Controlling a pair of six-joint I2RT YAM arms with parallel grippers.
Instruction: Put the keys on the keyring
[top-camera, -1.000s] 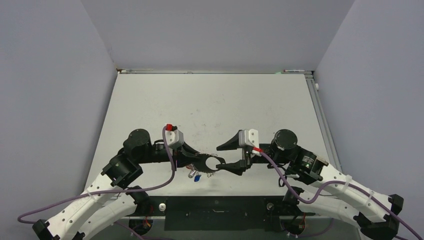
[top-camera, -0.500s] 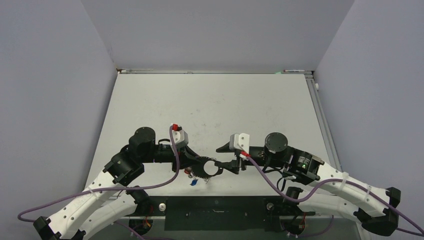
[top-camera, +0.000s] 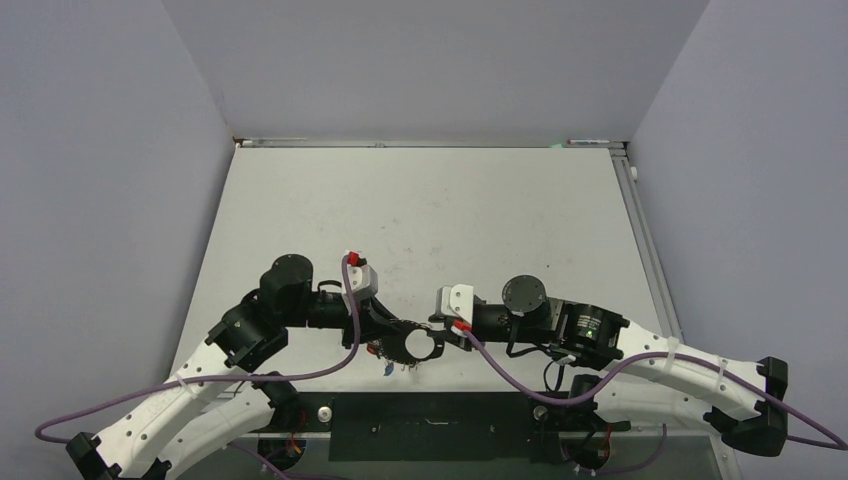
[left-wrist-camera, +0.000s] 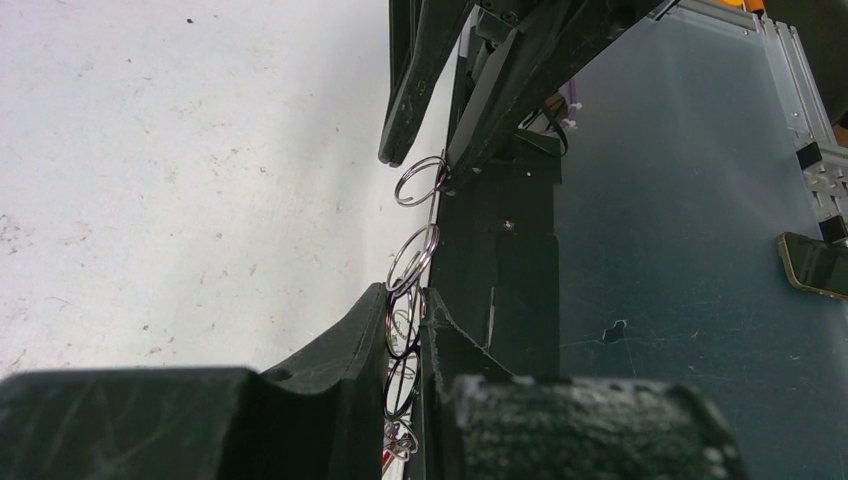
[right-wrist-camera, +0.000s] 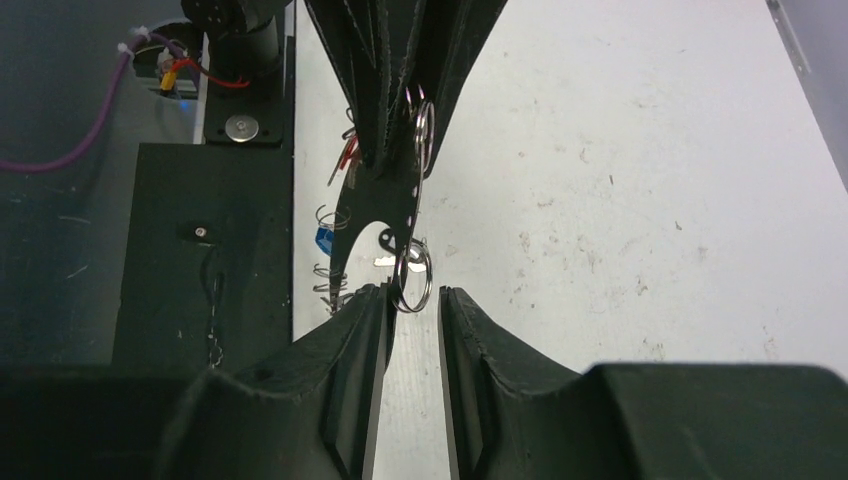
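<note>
My left gripper (top-camera: 400, 335) is shut on the keyring (top-camera: 405, 346), a thin silvery ring held well above the table at the near edge. Red (top-camera: 379, 349) and blue (top-camera: 385, 370) tags hang below it. In the left wrist view my jaws (left-wrist-camera: 406, 312) pinch it edge-on, with a dark oval loop (left-wrist-camera: 403, 340) between them that may be the keys. My right gripper (top-camera: 438, 328) faces the left one. In the right wrist view its jaws (right-wrist-camera: 412, 292) are slightly open around a small silvery ring (right-wrist-camera: 412, 278) at the keyring's end.
The black base plate (top-camera: 430, 410) lies below the grippers at the table's near edge. The white table (top-camera: 430, 220) stretches away behind them. Grey walls stand on the left, right and far sides.
My right arm has moved down at the keyring, and its jaws have narrowed from wide open. The left gripper has shifted slightly down with the keyring.
</note>
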